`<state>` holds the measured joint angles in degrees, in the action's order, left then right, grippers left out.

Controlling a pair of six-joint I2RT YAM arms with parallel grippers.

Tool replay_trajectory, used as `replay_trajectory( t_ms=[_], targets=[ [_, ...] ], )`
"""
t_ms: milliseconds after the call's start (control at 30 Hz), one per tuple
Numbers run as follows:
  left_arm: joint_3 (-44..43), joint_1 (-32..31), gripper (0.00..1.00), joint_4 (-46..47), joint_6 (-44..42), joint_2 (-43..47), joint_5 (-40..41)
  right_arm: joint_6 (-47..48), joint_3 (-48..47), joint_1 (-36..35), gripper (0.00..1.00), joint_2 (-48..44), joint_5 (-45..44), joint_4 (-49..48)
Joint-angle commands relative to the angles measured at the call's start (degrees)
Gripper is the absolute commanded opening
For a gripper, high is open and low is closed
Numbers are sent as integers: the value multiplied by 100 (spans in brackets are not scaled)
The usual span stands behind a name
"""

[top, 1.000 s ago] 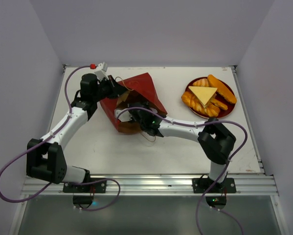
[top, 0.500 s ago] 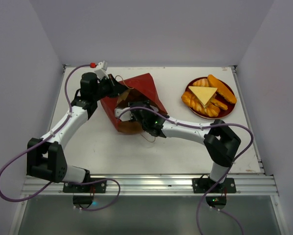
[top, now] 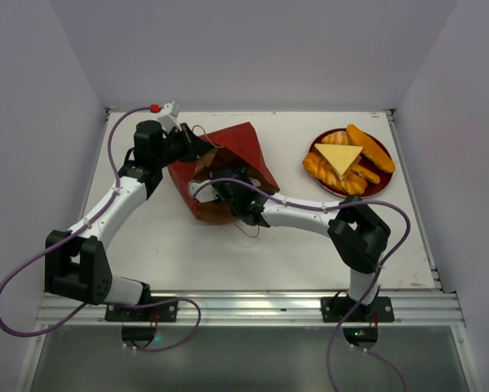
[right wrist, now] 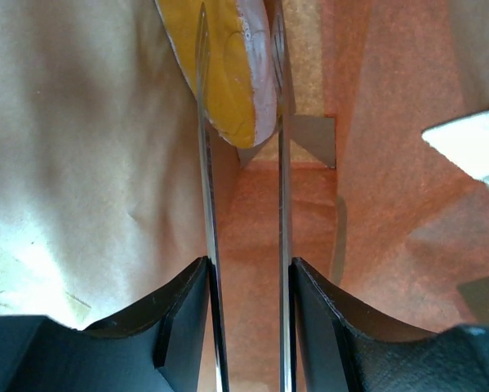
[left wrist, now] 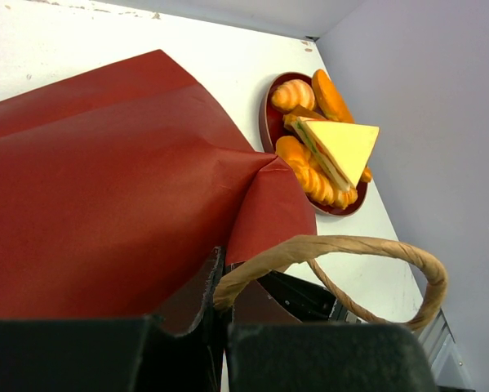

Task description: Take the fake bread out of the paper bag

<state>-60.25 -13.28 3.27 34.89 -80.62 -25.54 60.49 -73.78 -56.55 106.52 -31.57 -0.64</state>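
The red paper bag (top: 237,149) lies on its side on the table, its mouth toward the arms. My left gripper (top: 197,150) is shut on the bag's rim where a brown handle (left wrist: 342,245) is fixed, holding the mouth up; its fingers (left wrist: 187,343) pinch the red paper (left wrist: 105,188). My right gripper (top: 221,184) reaches into the mouth. Inside, against the brown kraft lining (right wrist: 89,163), its thin fingers (right wrist: 203,122) are part open, with a yellow piece of fake bread (right wrist: 228,65) at their tips. More fake bread (top: 340,157) lies on the plate.
A round dark-red plate (top: 384,183) stands at the back right with croissants, loaves and a yellow triangular slice (left wrist: 342,145) on it. The second bag handle (top: 246,230) trails onto the table in front of the bag. White walls close the table's sides and back.
The right arm's elbow swung slightly out to the right and back again, its gripper staying in the bag's mouth. The left arm and the bag have not moved.
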Motion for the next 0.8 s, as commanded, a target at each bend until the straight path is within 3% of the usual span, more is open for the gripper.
replay_trajectory(
  t_ms=[0, 400, 533, 567, 667, 767],
  targets=[
    [-145, -43, 0, -2, 0, 29, -135, 279, -312, 13, 47, 114, -323, 47],
    [-119, -43, 0, -2, -9, 55, -127, 244, -550, 101, 46, 457, -446, 371],
    [-110, -43, 0, -2, -9, 55, -127, 148, -576, 118, 34, 475, -403, 521],
    [-110, -43, 0, 7, -9, 55, -127, 113, -576, 127, 25, 466, -394, 556],
    [-101, -43, 0, 25, -9, 55, -135, 77, -559, 136, 12, 449, -367, 662],
    [-101, -52, 0, 42, 8, 46, -127, 51, -524, 136, 4, 387, -306, 732]
  ],
)
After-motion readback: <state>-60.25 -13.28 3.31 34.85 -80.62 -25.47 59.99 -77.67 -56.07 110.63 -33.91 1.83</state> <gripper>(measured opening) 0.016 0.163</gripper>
